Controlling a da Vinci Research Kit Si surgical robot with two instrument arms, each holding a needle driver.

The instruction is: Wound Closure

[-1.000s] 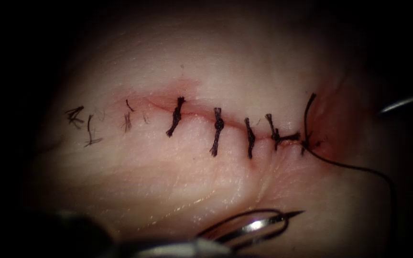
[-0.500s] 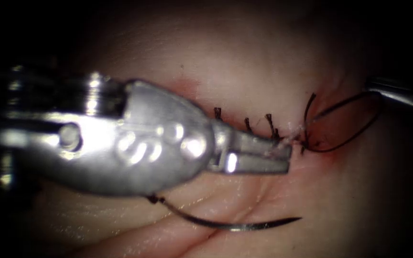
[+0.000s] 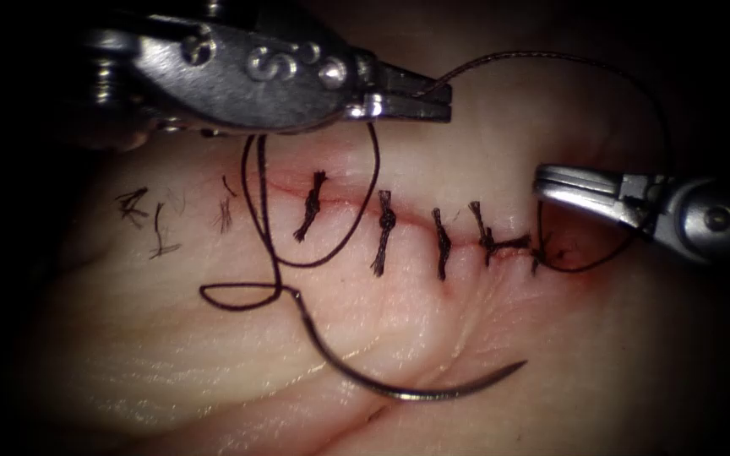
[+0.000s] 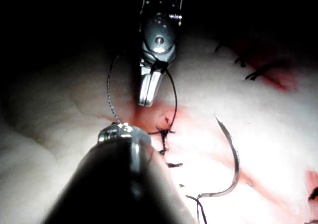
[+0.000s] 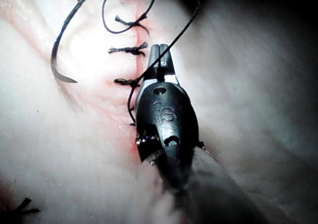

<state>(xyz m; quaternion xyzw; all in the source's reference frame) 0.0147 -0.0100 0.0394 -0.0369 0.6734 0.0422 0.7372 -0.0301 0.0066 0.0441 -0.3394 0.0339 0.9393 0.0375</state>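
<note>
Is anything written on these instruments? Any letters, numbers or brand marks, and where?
"iS": embossed on the right tool, right wrist view.
"S": embossed on the left tool, endoscope view; anything beside it is unreadable.
No other text.
The left tool holds the thread; thread loops round the right tool; the needle lies loose on the tissue, in neither tool.

We saw both tools, left and right, of bright polished metal. The needle was smooth, dark, glinting steel. The thread looked matt and braided, its knots frayed. The tissue was moist, glossy, finely wrinkled.
</note>
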